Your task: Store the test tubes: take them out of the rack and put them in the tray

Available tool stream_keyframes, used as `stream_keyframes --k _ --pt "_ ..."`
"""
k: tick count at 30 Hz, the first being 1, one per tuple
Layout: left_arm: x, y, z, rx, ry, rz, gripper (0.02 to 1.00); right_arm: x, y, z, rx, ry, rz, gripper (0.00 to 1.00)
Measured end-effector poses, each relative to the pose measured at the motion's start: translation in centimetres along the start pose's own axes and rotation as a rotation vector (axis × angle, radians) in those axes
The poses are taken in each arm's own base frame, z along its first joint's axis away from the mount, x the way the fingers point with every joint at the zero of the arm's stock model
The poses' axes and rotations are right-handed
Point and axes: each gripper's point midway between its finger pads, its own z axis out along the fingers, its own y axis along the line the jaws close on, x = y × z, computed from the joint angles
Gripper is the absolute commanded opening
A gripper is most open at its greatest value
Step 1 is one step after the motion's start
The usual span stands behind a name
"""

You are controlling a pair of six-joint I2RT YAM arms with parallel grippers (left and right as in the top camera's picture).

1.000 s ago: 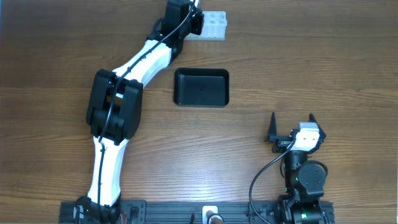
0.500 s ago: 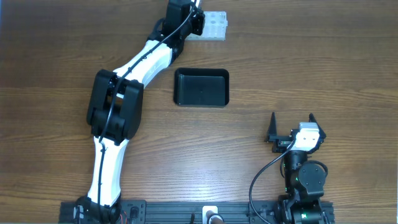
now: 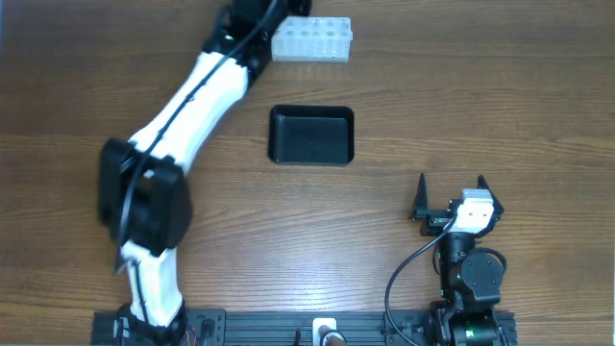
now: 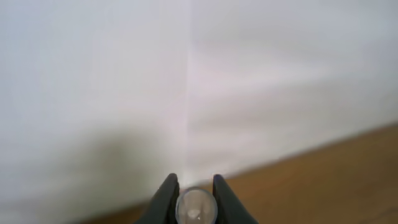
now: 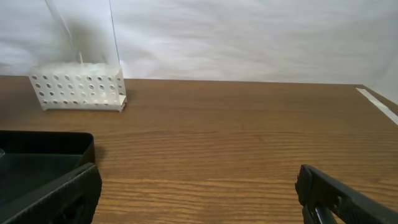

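- at the far edge of the table [image 3: 509, 86], near the middle: rack [image 3: 311, 40].
- before the rack, nearer the arm bases and apart from it: tray [image 3: 311, 135], flat on the table.
- just left of the rack, at the far edge: end of the left arm, stretched slantwise from its base at the near left.
- between the fingers of the left gripper [image 4: 195, 184]: test tube [image 4: 195, 207], lifted off the table.
- right of the tray and nearer the bases, well apart from it: right gripper [image 3: 452, 193], close above its own base, fingers spread wide.
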Motion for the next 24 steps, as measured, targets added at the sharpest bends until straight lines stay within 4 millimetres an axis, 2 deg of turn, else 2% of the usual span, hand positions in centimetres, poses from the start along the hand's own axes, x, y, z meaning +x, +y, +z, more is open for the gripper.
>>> stream_keyframes --k 1,4,6,7,10,14,16,20,24 --pt "-2.3 -0.3 -1.4 0.004 -0.029 0.0 0.106 0.0 0.0 0.0 0.0 0.0 0.0 0.991" --pt "-5.6 -0.8 -4.3 0.011 -0.051 0.001 0.112 0.0 0.0 0.0 0.0 0.0 0.001 0.991" --pt "-6.2 -1.4 -5.9 0.018 -0.021 0.003 0.11 0.0 0.0 0.0 0.0 0.0 0.001 0.991" --pt "-5.7 -1.7 -6.4 0.022 0.019 0.004 0.108 0.0 0.0 0.0 0.0 0.0 0.0 0.993" --pt "-2.2 -2.7 -7.3 0.033 0.18 -0.01 0.073 0.0 0.0 0.0 0.0 0.0 0.001 0.991" --pt "4.9 -3.3 -9.2 0.007 0.465 -0.08 0.042 0.0 0.0 0.0 0.0 0.001 0.001 0.993" --pt "7.6 -3.4 -10.0 -0.025 0.569 -0.111 0.04 0.0 0.0 0.0 0.0 0.001 0.001 0.991" --pt "11.9 -3.5 -11.2 -0.099 0.724 -0.151 0.049 0.0 0.0 0.0 0.0 0.001 0.0 0.993" --pt "15.3 -4.0 -11.4 -0.149 0.819 -0.177 0.047 0.0 0.0 0.0 0.0 0.001 0.0 0.993"
